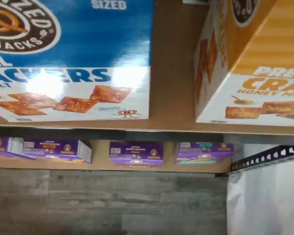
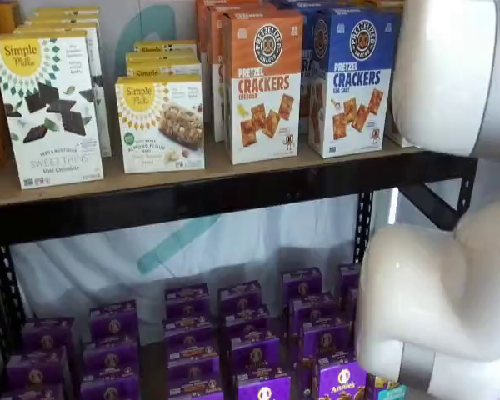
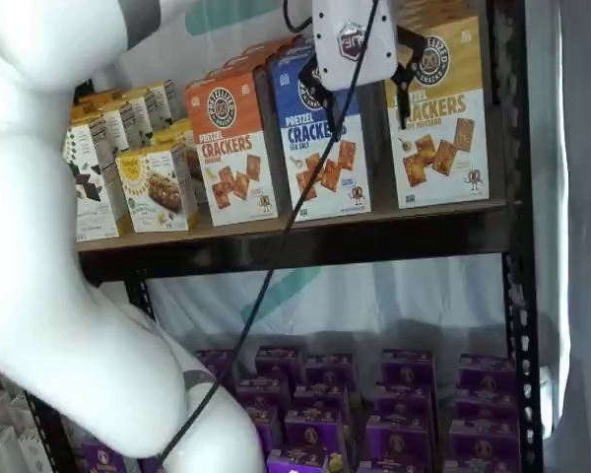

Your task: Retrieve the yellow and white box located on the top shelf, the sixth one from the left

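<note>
The yellow and white box (image 3: 443, 118) stands at the right end of the top shelf (image 3: 305, 241), next to a blue "Pretzel Crackers" box (image 3: 320, 138). My gripper (image 3: 360, 89) hangs in front of the gap between these two boxes. Its white body is at box height, and a black finger shows on each side with a plain gap between them and nothing held. The wrist view shows the yellow and white box (image 1: 255, 73), the blue box (image 1: 68, 58) and bare shelf board (image 1: 171, 98) between them. In a shelf view the arm (image 2: 450, 75) hides the yellow box.
An orange box (image 3: 231, 138) and white Simple Mills boxes (image 2: 50, 108) stand further left. Purple boxes (image 2: 250, 333) fill the lower shelf. A black upright (image 3: 512, 296) stands just right of the yellow box. A black cable (image 3: 276, 246) hangs from the gripper.
</note>
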Controlling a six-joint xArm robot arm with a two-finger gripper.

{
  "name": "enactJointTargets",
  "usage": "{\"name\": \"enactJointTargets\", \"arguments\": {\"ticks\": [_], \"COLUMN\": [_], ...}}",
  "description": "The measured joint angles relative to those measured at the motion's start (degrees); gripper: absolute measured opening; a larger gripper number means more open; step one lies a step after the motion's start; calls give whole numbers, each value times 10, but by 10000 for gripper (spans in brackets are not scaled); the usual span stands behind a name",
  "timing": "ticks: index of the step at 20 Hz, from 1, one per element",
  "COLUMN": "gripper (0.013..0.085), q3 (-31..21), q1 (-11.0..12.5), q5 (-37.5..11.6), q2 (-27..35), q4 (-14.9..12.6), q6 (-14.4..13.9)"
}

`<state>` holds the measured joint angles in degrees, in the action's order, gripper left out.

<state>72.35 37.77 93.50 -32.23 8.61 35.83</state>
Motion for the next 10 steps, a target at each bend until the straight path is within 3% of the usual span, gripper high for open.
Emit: {"name": "enactJointTargets", "arguments": {"ticks": [5, 10], "gripper": [850, 850], "q3": [21, 23], "q1": [14, 16], "q5": [21, 5], "q2": [22, 28], "q4": [8, -1], "q6": [14, 17]}}
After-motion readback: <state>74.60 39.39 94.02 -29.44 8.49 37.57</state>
